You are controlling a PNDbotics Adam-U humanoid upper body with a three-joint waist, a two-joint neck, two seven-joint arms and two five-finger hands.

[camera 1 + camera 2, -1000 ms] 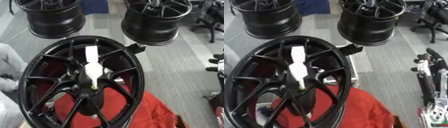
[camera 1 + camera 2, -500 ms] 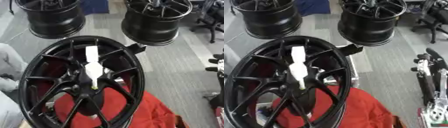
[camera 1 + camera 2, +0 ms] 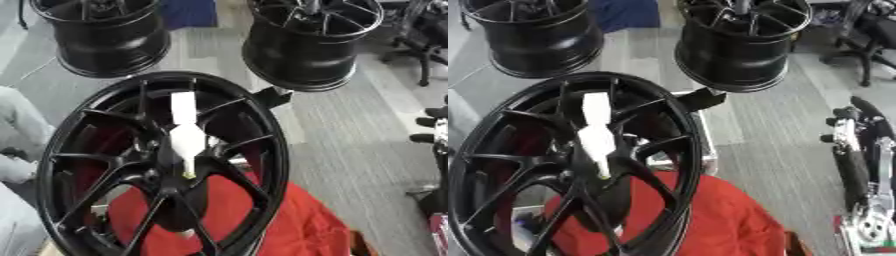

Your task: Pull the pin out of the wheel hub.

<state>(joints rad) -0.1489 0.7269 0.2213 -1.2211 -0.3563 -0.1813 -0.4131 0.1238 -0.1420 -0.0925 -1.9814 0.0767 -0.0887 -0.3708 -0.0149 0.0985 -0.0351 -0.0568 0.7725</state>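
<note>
A large black spoked wheel hub (image 3: 105, 125) stands tilted in front of me, filling the lower left of both views. A white pin (image 3: 185, 135) sticks up out of its centre, with a flat upper end and a thicker body that narrows to a small yellowish tip at the hub's middle. Nothing touches the pin. My right hand (image 3: 861, 165) shows at the right edge of the right eye view, fingers straight and pointing left, well apart from the wheel and holding nothing. My left hand shows in no view.
A red cloth (image 3: 297, 225) lies under and behind the wheel. Two more black wheel hubs (image 3: 105, 35) (image 3: 306, 40) stand on the grey floor beyond. Something grey (image 3: 17, 125) lies at the left edge. An office chair base (image 3: 420, 30) is at the top right.
</note>
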